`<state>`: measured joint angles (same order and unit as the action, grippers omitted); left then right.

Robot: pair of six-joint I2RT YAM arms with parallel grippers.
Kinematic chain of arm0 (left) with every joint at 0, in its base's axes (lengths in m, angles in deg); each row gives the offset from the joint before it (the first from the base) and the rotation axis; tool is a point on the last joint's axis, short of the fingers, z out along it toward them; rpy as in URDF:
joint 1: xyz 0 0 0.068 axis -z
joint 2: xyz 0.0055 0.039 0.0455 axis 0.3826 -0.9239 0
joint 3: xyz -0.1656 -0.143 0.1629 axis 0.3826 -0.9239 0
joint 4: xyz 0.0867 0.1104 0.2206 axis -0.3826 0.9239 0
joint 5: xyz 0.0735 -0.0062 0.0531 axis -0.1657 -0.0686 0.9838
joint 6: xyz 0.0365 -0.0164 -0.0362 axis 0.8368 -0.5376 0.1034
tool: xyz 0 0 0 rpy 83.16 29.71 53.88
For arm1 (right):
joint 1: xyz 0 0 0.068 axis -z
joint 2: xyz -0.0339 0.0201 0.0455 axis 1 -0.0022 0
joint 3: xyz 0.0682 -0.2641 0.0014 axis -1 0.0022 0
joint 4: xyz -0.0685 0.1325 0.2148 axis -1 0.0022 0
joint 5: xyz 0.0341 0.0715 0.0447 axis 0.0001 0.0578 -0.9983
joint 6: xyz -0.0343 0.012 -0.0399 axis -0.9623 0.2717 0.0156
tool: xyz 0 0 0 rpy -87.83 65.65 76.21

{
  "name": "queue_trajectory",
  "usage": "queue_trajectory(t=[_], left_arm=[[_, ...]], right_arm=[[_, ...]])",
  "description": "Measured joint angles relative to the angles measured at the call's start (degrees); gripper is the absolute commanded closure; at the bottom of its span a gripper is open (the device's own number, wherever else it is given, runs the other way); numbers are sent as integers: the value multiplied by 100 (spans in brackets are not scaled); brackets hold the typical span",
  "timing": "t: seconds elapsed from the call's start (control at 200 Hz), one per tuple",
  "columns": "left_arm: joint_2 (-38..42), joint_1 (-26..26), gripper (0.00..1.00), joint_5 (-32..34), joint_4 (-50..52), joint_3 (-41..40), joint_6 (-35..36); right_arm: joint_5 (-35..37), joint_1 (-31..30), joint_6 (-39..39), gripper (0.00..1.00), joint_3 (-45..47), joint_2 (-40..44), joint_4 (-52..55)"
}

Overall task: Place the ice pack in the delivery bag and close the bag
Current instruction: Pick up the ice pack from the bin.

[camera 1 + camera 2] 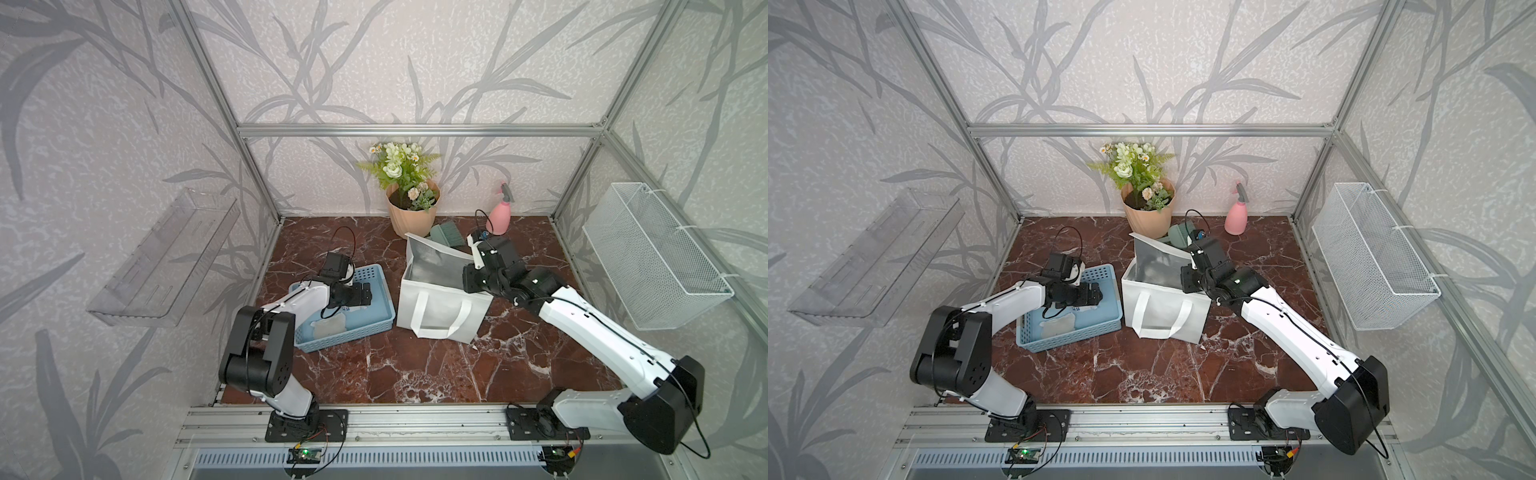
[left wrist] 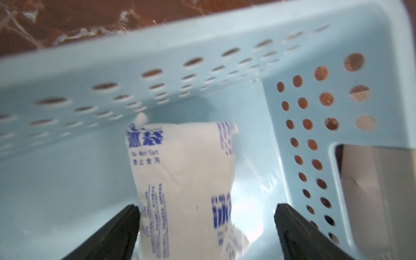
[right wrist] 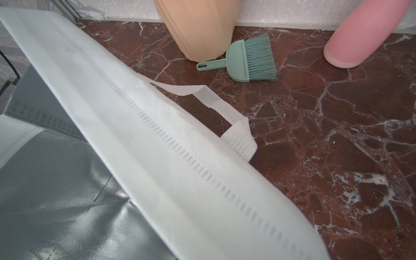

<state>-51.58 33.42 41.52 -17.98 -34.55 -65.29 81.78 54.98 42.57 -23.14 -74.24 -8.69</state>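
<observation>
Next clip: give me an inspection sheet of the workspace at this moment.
Surface: red-brown marble tabletop, nothing spilled.
Job's things: printed pouch and frosty grey pouch lie in the blue basket; delivery bag stands open beside it, foil lining showing.
Clutter: flower pot, pink spray bottle and green brush, all behind the bag.
Grippers: left gripper open, fingers either side of the printed pouch; right gripper shut at the bag's rim, grip unclear.
Cables: black cable loops at each wrist.
Surroundings: clear shelf and wire basket on the side walls.
</observation>
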Motion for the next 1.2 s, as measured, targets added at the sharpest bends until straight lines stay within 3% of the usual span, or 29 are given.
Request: queue_trajectory(t=[0.145, 0.44, 0.64, 0.715, 0.765, 0.84, 1.115, 1.2], left_arm=[[-24, 57, 5, 155, 0, 24, 44], [-837, 72, 11, 726, 31, 435, 59], [-955, 72, 28, 866, -81, 483, -81], [-977, 72, 45, 876, -146, 490, -116], [-977, 76, 49, 894, -164, 490, -160], [-929, 76, 67, 903, -199, 487, -179], [-444, 96, 71, 831, 57, 341, -289], [-120, 103, 77, 737, 173, 348, -302]], right_arm=[[-13, 0, 2, 94, 7, -2, -17], [-44, 0, 87, 94, 50, 15, -46], [-44, 0, 127, 94, 85, 63, -74], [-44, 0, 129, 94, 85, 66, -72], [-44, 0, 129, 94, 85, 66, -74], [-44, 0, 131, 94, 85, 66, -74], [-44, 0, 131, 94, 85, 66, -74], [-44, 0, 131, 94, 85, 66, -74]])
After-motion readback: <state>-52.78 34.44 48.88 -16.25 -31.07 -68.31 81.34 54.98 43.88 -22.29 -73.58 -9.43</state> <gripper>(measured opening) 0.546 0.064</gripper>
